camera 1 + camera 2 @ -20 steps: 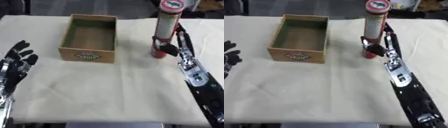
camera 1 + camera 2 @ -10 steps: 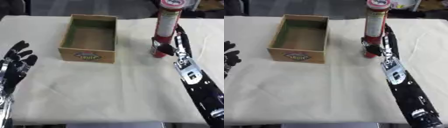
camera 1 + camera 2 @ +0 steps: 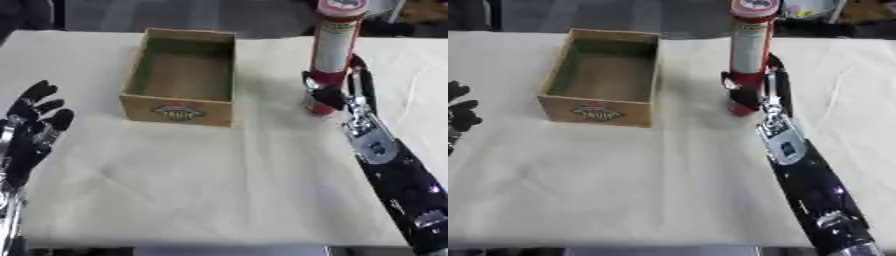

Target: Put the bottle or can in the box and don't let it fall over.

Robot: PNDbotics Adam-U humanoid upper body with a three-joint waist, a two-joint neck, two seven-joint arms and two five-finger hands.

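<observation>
Left hand [image 3: 33, 131] sits idle at the left edge of the frame, lower-left, fingers straight and spread, pointing up, holding nothing; it rests over the cream cloth-covered table [image 3: 219, 190]. Right of it, upper-left-centre, the cardboard box [image 3: 182, 75] stands open-topped and empty, greenish on the inner walls, long axis running away from the camera. Its near face carries a small oval printed logo [image 3: 180, 111] in red and green with dark lettering; the text is too blurred to read. A clear strip of cloth separates the box from the can. Upper right: tall cylindrical can [image 3: 333, 55] standing upright on the table, well outside the box. Body is pale with a red band at the base and a red top; the lid [image 3: 753, 5] shows a round white-and-red mark, and there is vertical print on the pale section, none of it legible. Right hand [image 3: 334, 92] is at the can's lower part, fingers curled around the red base section, thumb side toward the box, so it is gripping the can. The can's bottom looks to be touching or just at the cloth; cannot tell which. Right forearm [image 3: 802, 170] runs from the can diagonally down to the lower-right corner, black with silver joint plates. Dark floor and clutter beyond the far table edge.
</observation>
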